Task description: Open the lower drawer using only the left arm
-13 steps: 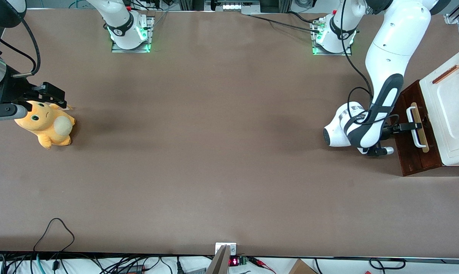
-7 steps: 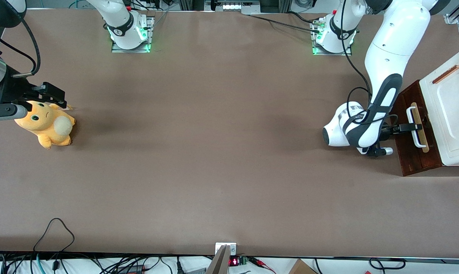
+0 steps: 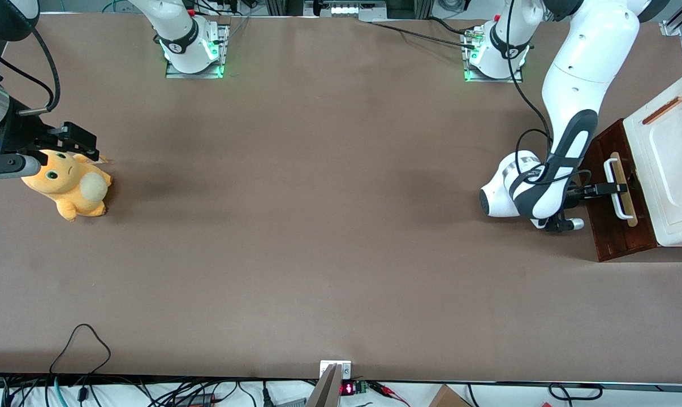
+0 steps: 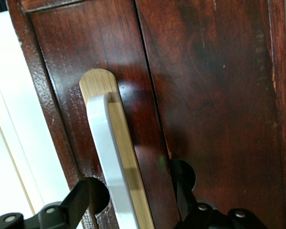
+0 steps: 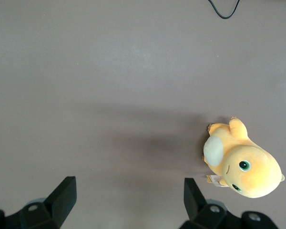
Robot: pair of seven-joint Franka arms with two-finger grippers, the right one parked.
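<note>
Lower drawer (image 3: 608, 198) looks shut; the left arm (image 3: 567, 164) reaches level, gripper (image 4: 133, 210) spread open astride the handle (image 4: 109, 162).

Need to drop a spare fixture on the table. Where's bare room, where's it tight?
Free: the brown table between the plush toy and the left arm. Tight: the working arm's end, where the gripper straddles the white handle of the lower drawer.

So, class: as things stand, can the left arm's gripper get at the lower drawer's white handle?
Probably yes: the gripper is already at the white handle, one finger on each side, open, with nothing between.
</note>
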